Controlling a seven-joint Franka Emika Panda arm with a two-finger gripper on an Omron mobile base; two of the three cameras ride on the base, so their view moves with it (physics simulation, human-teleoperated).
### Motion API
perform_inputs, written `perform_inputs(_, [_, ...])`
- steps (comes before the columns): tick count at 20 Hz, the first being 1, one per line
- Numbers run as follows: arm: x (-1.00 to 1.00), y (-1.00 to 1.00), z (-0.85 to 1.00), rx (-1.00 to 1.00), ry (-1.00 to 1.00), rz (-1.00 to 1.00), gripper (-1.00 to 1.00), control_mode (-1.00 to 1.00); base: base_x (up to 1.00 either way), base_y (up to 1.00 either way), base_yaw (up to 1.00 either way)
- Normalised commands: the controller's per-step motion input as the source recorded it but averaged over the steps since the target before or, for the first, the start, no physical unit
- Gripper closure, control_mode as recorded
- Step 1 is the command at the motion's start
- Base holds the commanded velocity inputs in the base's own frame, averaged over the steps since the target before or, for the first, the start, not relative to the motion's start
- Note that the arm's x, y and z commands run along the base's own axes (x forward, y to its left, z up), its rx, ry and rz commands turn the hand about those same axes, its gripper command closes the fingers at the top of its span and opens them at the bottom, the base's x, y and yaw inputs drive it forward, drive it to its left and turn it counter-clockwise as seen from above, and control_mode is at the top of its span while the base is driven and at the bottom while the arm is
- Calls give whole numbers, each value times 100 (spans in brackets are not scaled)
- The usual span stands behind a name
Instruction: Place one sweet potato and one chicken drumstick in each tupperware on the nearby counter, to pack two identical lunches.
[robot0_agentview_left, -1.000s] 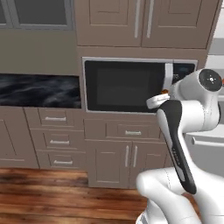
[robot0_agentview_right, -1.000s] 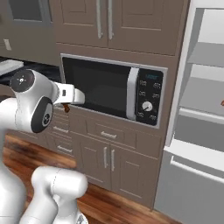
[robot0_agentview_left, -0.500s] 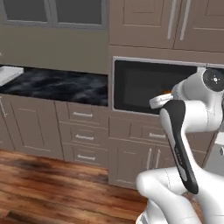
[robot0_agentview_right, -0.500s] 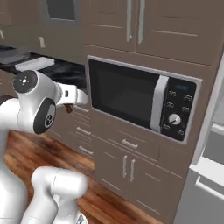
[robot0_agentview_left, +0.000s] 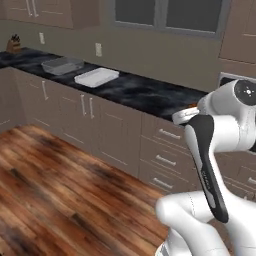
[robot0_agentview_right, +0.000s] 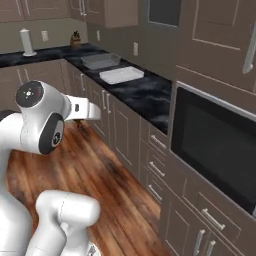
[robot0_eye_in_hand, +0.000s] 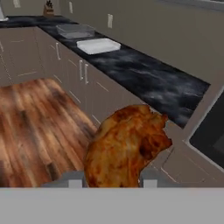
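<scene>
Counter (robot0_eye_in_hand: 144, 76) ahead, wood floor (robot0_eye_in_hand: 30, 127) open; tool (robot0_eye_in_hand: 112, 181) w/ drumstick (robot0_eye_in_hand: 124, 151).

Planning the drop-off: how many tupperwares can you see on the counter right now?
2. The deep grey tub sits farther along the black counter; the whitish tray lies just beside it, nearer the robot. Both look empty inside.

Evenly and softly lit throughout, rendered, with no clear single source. Faint pale sheen on the black worktop (robot0_agentview_left: 135, 90) and on the wood floor (robot0_agentview_right: 110, 165). Weak, diffuse shadows under the cabinet fronts. Low resolution, soft and slightly blurred everywhere, most so in the hand view, where the chicken drumstick (robot0_eye_in_hand: 124, 148) looks smeared. No visible edge distortion.
</scene>
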Motion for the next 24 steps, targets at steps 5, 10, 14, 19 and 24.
perform_inputs(5, [0,0,0,0,0,0,100,100,100,6,37])
perform_inputs(10, [0,0,0,0,0,0,100,100,100,0,22])
perform_inputs(14, [0,0,0,0,0,0,100,100,100,7,0])
perform_inputs(19, [0,0,0,0,0,0,100,100,100,27,-16])
perform_inputs(24, [0,0,0,0,0,0,100,100,100,58,-38])
